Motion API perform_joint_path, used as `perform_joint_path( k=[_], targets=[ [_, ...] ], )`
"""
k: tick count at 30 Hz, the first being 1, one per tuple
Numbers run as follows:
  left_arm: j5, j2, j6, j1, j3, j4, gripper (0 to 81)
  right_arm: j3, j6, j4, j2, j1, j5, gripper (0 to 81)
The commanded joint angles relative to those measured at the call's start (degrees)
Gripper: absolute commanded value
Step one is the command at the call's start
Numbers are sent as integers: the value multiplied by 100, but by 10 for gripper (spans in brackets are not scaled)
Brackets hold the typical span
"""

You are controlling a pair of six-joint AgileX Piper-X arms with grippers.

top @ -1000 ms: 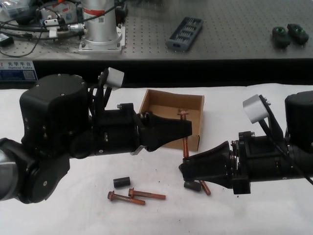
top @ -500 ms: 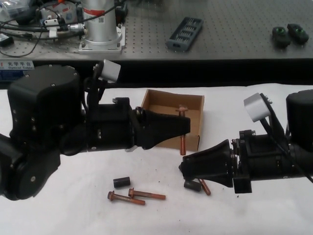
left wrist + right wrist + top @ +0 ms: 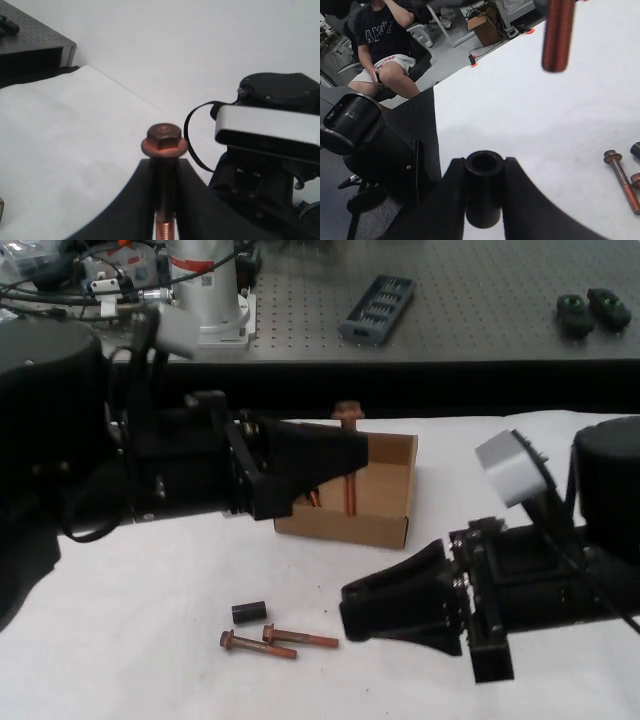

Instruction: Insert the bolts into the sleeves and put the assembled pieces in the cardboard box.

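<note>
My left gripper (image 3: 352, 454) is shut on a copper bolt (image 3: 348, 430), held upright above the cardboard box (image 3: 392, 456). Its hex head (image 3: 164, 139) stands just above the closed fingers. Lower and to the right, my right gripper (image 3: 347, 613) is shut on a black sleeve (image 3: 483, 187), held upright with its bore facing up. The bolt's threaded end (image 3: 558, 34) hangs above and beyond that sleeve, apart from it. On the cloth lie another black sleeve (image 3: 249, 612) and two loose bolts (image 3: 258, 644) (image 3: 301, 639).
White cloth covers the bench, and the box stands at its middle back, partly hidden by my left gripper. Behind it, a perforated metal table carries a black rack (image 3: 378, 307), a metal post base (image 3: 205, 302) and two small black parts (image 3: 592, 310).
My left arm has risen and drawn back to the left, lifting the bolt over the box. The right gripper has shifted left with the sleeve.
</note>
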Motion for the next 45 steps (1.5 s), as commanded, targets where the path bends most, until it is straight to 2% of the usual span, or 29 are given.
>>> perform_joint_path(
  k=[1,16,21,34,45],
  targets=[
    [-77,-158,84,11,-45,-50,6,-73,-3,25,-84,122,115,59],
    [-77,-204,-1,11,-45,-50,6,-487,-169,32,-84,120,153,59],
    [-104,-219,0,11,-45,-60,6,-487,-495,586,-84,120,153,59],
    [-69,-218,-113,11,-45,6,6,-752,-630,588,-84,-219,261,59],
    [-55,-218,-113,11,-45,198,6,-834,-605,593,-84,-261,245,59]
  ],
)
